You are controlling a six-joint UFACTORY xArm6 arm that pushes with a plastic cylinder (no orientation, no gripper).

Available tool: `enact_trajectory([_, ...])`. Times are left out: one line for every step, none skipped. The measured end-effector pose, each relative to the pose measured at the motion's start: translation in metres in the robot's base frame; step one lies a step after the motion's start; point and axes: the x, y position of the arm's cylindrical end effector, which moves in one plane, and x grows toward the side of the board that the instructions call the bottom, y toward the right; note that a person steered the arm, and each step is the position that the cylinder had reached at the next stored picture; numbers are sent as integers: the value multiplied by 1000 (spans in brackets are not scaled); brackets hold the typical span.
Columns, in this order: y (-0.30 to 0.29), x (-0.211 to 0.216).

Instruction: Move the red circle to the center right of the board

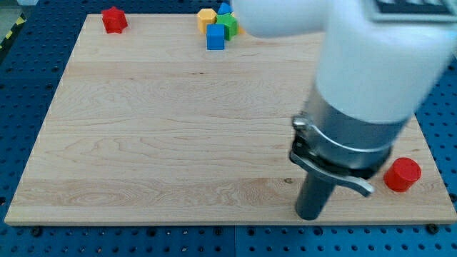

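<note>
Red circle (403, 174) at board (164, 128) bottom right, apart from my tip (311, 216) to its left; no claw fitted; risk: rightward push sends it off-edge.

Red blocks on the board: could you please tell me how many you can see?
2. One red block sits at the board's top-left corner; the red circle lies near the bottom-right edge, right of my tip. The arm could hide others.

Bright, even light overhead. Tabletop (178, 128) evenly lit, faint sheen, no hard glare. Arm housing (378, 64) at 2 o'clock soft, out of focus. Shadows weak, short.
</note>
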Motion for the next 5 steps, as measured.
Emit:
enact_trajectory([74,0])
enact_trajectory([138,0])
enact_trajectory([144,-2])
enact_trajectory([139,-16])
enact_trajectory([130,-35])
